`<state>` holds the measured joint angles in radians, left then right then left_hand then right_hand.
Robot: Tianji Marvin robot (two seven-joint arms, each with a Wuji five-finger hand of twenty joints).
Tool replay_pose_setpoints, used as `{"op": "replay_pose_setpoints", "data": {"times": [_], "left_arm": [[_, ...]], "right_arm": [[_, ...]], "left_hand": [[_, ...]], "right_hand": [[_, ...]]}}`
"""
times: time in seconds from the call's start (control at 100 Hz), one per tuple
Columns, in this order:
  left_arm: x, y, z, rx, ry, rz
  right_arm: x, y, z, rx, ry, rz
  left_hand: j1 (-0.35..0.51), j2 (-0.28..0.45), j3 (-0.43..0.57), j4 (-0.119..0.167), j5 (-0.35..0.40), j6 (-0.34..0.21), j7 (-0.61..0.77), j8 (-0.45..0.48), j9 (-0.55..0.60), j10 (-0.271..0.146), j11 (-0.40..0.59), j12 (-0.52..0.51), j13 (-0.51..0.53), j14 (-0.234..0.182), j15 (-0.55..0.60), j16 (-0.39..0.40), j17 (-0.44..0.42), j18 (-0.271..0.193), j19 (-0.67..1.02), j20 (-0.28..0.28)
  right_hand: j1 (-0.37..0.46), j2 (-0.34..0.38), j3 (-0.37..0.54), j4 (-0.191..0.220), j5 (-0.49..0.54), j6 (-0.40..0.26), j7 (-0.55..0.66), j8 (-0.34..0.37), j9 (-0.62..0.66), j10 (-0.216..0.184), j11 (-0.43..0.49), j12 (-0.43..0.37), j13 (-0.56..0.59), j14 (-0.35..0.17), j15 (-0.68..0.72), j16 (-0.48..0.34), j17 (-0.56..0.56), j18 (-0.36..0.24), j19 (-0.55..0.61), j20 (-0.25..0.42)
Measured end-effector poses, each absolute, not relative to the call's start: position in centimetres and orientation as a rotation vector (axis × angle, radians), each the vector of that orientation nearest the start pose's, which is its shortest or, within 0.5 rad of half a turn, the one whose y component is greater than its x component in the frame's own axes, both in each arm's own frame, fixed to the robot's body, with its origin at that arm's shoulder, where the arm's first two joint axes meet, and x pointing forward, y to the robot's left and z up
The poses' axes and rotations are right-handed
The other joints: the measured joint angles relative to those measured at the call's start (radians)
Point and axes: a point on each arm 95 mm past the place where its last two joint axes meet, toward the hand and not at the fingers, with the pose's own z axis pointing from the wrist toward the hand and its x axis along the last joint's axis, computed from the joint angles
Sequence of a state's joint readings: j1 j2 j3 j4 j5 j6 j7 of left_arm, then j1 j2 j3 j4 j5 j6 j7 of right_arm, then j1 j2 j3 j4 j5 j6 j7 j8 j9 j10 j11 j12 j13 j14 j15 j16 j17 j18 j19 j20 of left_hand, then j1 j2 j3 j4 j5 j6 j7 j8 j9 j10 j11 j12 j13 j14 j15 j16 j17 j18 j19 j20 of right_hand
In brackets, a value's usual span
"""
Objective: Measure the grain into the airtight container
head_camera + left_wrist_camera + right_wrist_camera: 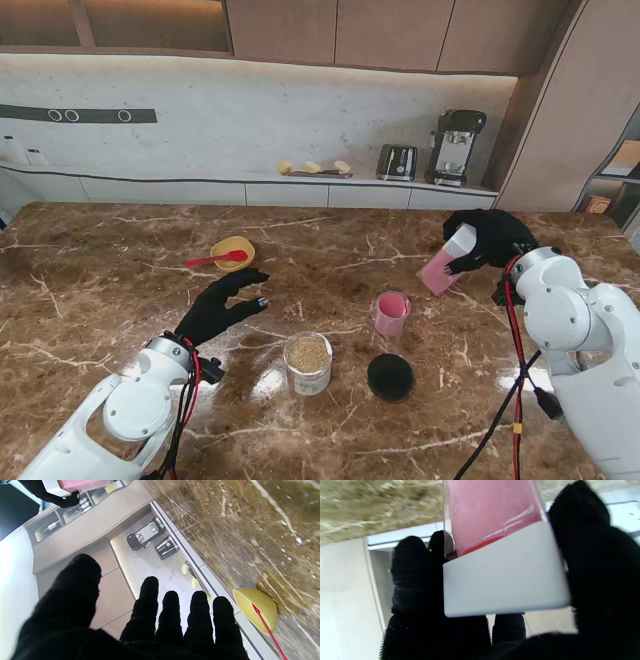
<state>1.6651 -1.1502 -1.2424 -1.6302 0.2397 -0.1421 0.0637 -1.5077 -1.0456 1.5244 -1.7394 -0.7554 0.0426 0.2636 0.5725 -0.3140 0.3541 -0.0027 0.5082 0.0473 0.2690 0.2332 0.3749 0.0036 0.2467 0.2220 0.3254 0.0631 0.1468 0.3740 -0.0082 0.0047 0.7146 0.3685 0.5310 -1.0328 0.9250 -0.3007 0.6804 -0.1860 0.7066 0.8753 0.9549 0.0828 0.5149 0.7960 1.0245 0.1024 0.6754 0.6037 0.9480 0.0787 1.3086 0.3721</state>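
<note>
Black-gloved, our right hand (pixel 490 240) grips a clear container (pixel 446 262) with pink contents and a white lid, held tilted above the marble table (pixel 100 280) at the right of the stand frame. In the right wrist view the fingers (pixel 410 562) press one side of the container (pixel 495 530) and the thumb the other. Left of it in the stand frame, nearer the centre, a small pink cup (pixel 391 314) stands upright. Toward the lower centre, a black round lid (pixel 390 377) lies flat beside an open jar of grain (pixel 308 363), the two apart. Our left hand (pixel 220 308), left of centre, holds nothing, its fingers (pixel 172 615) spread. Above it in the frame sits a yellow bowl (pixel 233 252) with a red spoon (pixel 215 260) resting across it.
</note>
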Motion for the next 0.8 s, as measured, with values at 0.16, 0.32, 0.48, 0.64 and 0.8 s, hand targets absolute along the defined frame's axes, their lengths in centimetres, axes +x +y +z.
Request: {"op": "replay_pose_setpoints", "data": {"times": [0.16,0.32,0.48,0.64,0.8], "left_arm": [[37.7,-1.8,-32.6,-1.894,1.070,-2.128],[38.5,-2.2,-31.1,-1.881,1.159,-2.195],[39.5,-2.7,-29.5,-1.847,1.218,-2.217],[40.5,-3.4,-28.6,-1.908,1.298,-2.208],[41.0,-4.0,-28.2,-1.912,1.360,-2.215]], "right_arm": [[42.0,-6.9,-18.3,1.331,1.243,1.616],[40.7,-3.8,-16.8,1.221,1.297,1.737],[39.8,-0.9,-17.0,1.186,1.356,1.834],[38.9,1.6,-17.6,1.138,1.411,1.931],[38.3,3.9,-18.3,1.091,1.493,2.013]], "left_hand": [[0.001,-0.113,-0.038,-0.012,-0.050,0.047,-0.072,-0.052,-0.075,0.013,-0.013,0.000,-0.049,-0.002,-0.024,-0.014,-0.004,-0.014,-0.083,-0.051],[0.001,-0.176,-0.070,-0.037,-0.108,0.071,-0.129,-0.075,-0.137,0.023,-0.023,-0.008,-0.123,-0.012,-0.042,-0.030,-0.005,-0.031,-0.180,-0.100],[0.001,-0.202,-0.080,-0.048,-0.155,0.085,-0.133,-0.089,-0.165,0.026,-0.063,-0.027,-0.145,-0.015,-0.049,-0.038,-0.003,-0.034,-0.222,-0.114],[0.001,-0.224,-0.080,-0.056,-0.194,0.089,-0.144,-0.090,-0.165,0.027,-0.104,-0.037,-0.160,-0.016,-0.059,-0.042,-0.003,-0.034,-0.264,-0.114],[0.000,-0.254,-0.057,-0.073,-0.255,0.089,-0.148,-0.086,-0.175,0.027,-0.137,-0.038,-0.170,-0.018,-0.062,-0.049,-0.003,-0.034,-0.328,-0.103]], "right_hand": [[0.002,0.000,-0.003,0.000,0.000,-0.003,0.009,-0.009,0.001,0.001,0.000,0.000,0.000,0.000,0.000,0.000,0.000,0.000,0.000,0.000],[0.002,0.000,-0.003,0.000,0.007,-0.003,0.010,-0.010,0.009,0.008,0.000,0.000,0.000,0.000,0.002,0.012,0.000,0.000,0.000,0.000],[0.002,0.000,-0.003,0.000,0.009,-0.004,0.010,-0.010,0.011,0.010,-0.002,0.001,0.000,0.000,0.002,0.012,0.000,0.000,0.000,0.000],[0.003,0.000,-0.003,0.000,0.009,-0.004,0.012,-0.010,0.011,0.010,-0.002,0.001,0.000,0.000,0.002,0.013,0.000,0.000,0.000,0.000],[0.008,0.000,-0.003,0.000,0.009,-0.005,0.019,-0.010,0.012,0.015,-0.002,0.002,0.000,0.000,0.002,0.014,0.000,0.000,0.000,0.000]]}}
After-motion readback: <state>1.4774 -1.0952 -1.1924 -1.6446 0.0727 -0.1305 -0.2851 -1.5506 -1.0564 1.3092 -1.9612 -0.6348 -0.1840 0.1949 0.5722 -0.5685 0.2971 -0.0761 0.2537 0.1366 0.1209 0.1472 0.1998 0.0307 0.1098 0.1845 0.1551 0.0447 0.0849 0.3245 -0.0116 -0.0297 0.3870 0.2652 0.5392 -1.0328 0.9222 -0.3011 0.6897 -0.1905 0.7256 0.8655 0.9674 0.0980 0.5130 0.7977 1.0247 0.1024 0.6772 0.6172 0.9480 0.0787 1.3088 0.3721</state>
